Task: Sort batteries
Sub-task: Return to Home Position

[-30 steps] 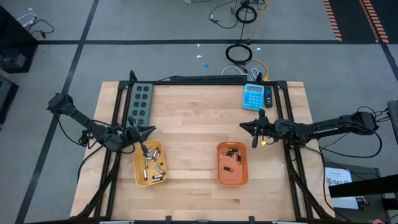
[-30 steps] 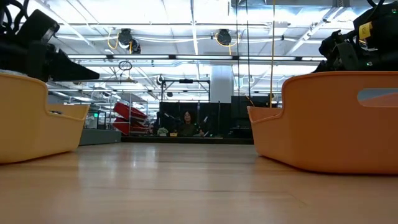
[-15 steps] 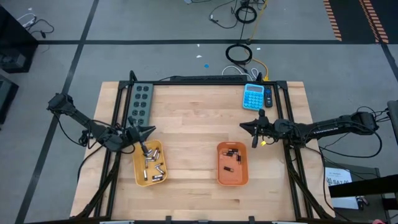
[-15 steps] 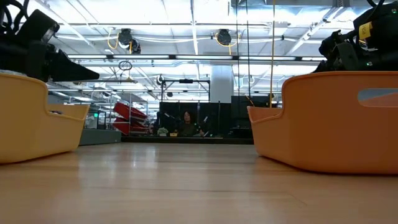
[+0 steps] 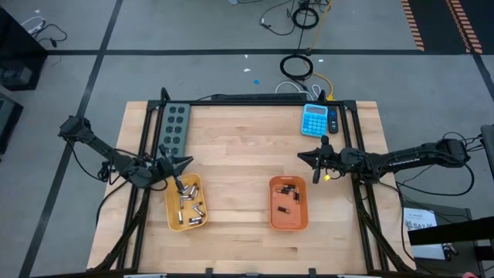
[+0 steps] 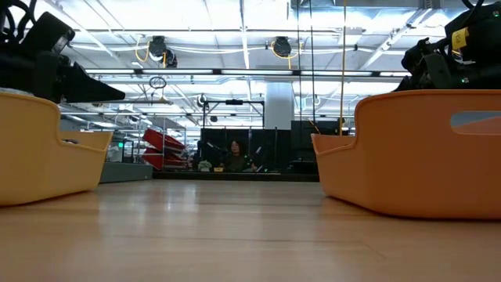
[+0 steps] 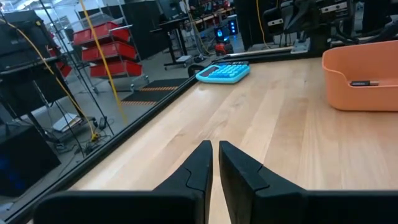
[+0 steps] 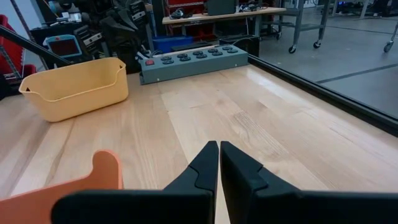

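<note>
Several small dark and silvery batteries (image 5: 189,205) lie in the yellow tray (image 5: 171,215) at the table's left. A few dark batteries (image 5: 289,191) lie in the orange tray (image 5: 288,220) toward the right. My left gripper (image 5: 188,162) is shut and empty, hovering just beyond the yellow tray's far-left corner; its own view shows the fingers (image 7: 214,155) closed over bare wood. My right gripper (image 5: 301,156) is shut and empty, above the table beyond the orange tray's far-right corner (image 8: 219,154).
A grey power strip (image 5: 174,127) lies along the table's far left. A blue calculator (image 5: 315,120) sits at the far right. Bare wood lies between the two trays (image 5: 235,177). A black frame rail edges the table (image 5: 262,99). A person sits far off in the room (image 6: 236,149).
</note>
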